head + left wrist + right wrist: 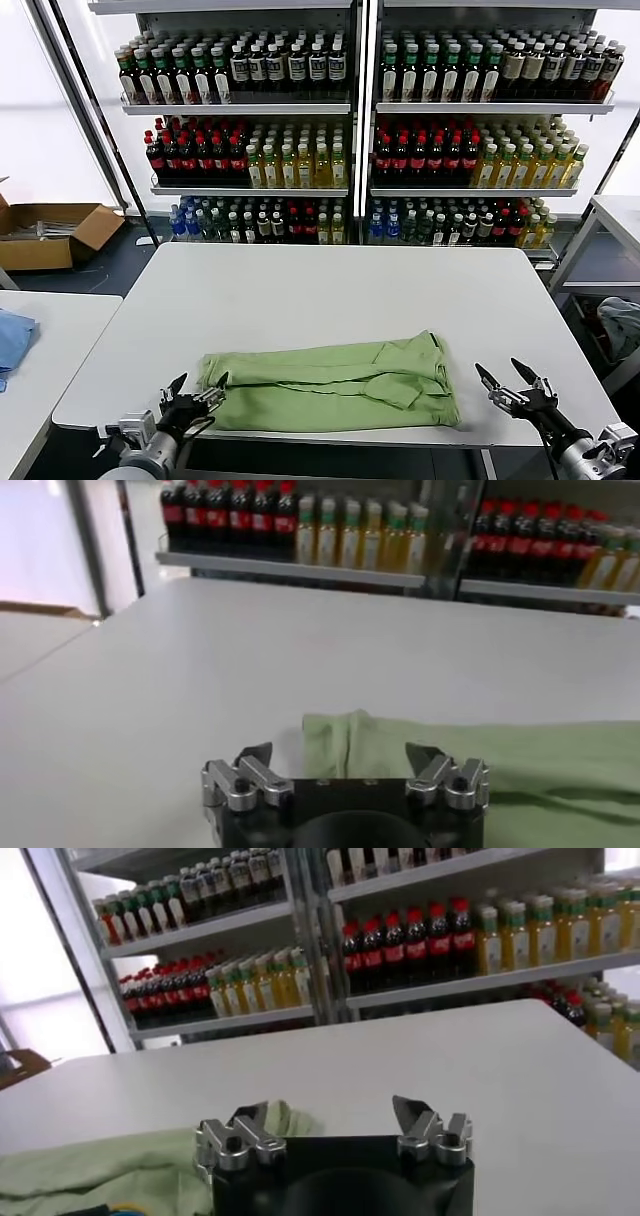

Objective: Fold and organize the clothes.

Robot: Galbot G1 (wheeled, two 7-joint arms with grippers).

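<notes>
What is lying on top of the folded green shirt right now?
Only its own fabric: the green shirt is folded into a long band on the white table, one sleeve flap uppermost toward the right end. Neither open hand rests on it. Collar, buttons and print are covered by the folds.

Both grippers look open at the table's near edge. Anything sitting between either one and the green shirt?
Nothing visible. The left gripper is at the shirt's left end; the right gripper stands just off its right end, only bare table between.
</notes>
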